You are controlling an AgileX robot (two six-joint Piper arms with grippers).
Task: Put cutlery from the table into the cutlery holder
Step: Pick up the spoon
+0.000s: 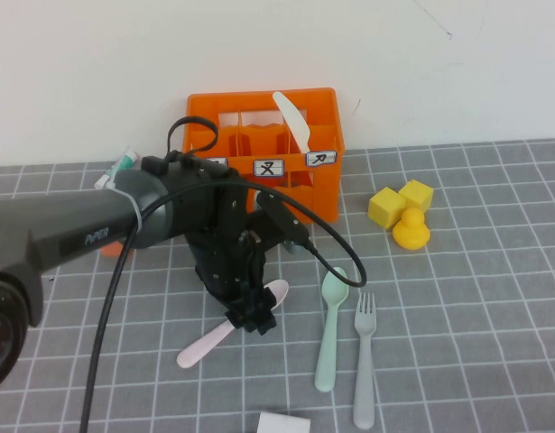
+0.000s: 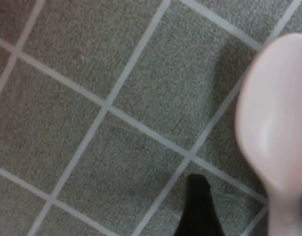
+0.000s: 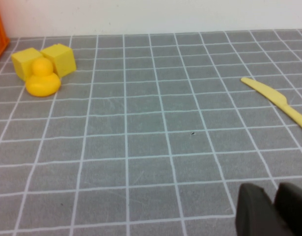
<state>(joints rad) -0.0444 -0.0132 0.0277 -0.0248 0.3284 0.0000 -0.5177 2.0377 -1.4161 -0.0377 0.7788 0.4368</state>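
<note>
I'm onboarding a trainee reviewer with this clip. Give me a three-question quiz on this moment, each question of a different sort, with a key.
1. True or false: the cream-white knife already stands in the cutlery holder.
2. Which piece is the left gripper down over? A) grey fork B) pale pink spoon C) mint green spoon
3. Fill in: beside the yellow cubes sits a yellow ____.

Key: 1 true; 2 B; 3 duck. The right gripper shows only in its wrist view, held well above the table.
</note>
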